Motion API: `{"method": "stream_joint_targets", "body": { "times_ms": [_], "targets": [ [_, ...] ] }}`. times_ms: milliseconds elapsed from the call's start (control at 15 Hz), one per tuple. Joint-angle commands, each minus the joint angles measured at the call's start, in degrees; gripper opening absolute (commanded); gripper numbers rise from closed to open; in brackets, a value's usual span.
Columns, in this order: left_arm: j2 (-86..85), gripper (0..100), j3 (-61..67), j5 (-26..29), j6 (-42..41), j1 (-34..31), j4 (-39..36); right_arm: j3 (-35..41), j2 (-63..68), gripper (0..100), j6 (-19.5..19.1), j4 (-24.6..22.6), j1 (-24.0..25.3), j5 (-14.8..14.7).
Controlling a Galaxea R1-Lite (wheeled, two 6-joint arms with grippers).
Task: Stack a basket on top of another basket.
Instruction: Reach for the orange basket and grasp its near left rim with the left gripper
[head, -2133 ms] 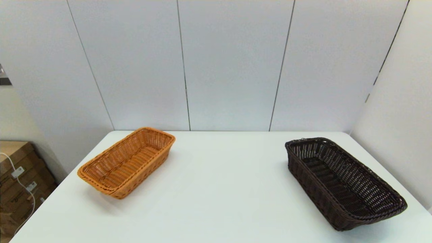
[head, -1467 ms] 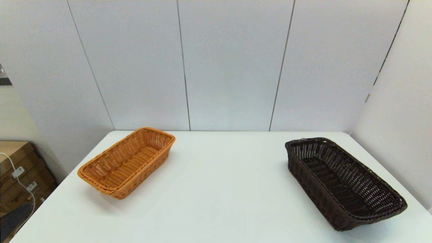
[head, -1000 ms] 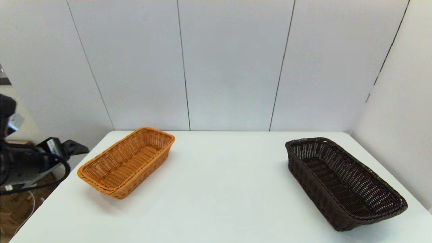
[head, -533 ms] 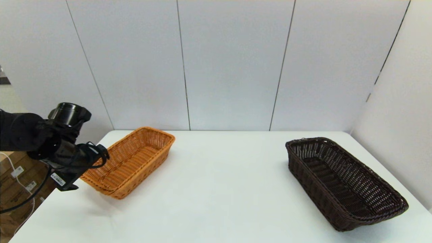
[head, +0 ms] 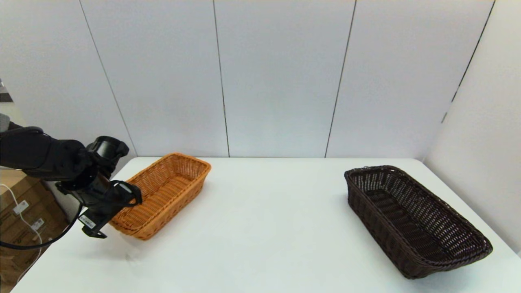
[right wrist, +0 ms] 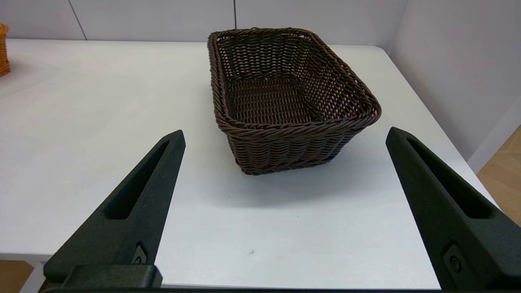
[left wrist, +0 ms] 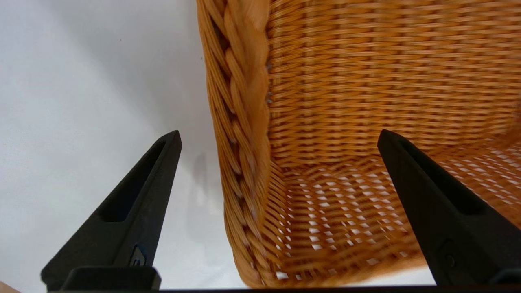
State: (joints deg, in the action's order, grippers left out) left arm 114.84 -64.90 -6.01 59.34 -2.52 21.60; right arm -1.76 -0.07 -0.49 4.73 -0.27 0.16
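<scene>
Two baskets are being kept well apart, orange-tan basket (head: pixel 158 195) left, dark brown basket (head: pixel 415 219) right; left gripper (left wrist: pixel 279 138), spread wide, is being straddled over the braided rim (left wrist: pixel 240 122), best seated deep before closing.

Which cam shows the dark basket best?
Right wrist view: the dark basket sits centred and whole between the open right hand. Head view shows it whole, near the table's right edge. Left wrist view misses it.
</scene>
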Motion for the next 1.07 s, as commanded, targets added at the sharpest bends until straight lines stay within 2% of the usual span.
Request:
{"method": "stream_joint_targets", "body": {
  "times_ms": [67,200,733,800,1067],
  "targets": [
    [3.4,100,0.0,3.8,0.4,-0.5,0.2,0.0,0.1,100,0.0,0.0,0.0,0.0],
    [3.8,100,0.0,5.5,0.3,-1.3,0.2,0.0,0.1,100,0.0,0.0,0.0,0.0],
    [3.9,100,-0.7,6.1,-0.4,-2.4,0.2,0.0,0.1,100,-0.1,0.1,0.0,-0.1],
    [3.9,0,-0.7,6.2,-0.4,-2.4,0.2,0.0,0.1,100,-0.1,0.1,0.0,0.0],
    [3.9,0,-0.8,6.1,-0.7,-2.7,0.2,0.0,0.1,100,-0.1,0.1,0.0,-0.1]
  ]
}}
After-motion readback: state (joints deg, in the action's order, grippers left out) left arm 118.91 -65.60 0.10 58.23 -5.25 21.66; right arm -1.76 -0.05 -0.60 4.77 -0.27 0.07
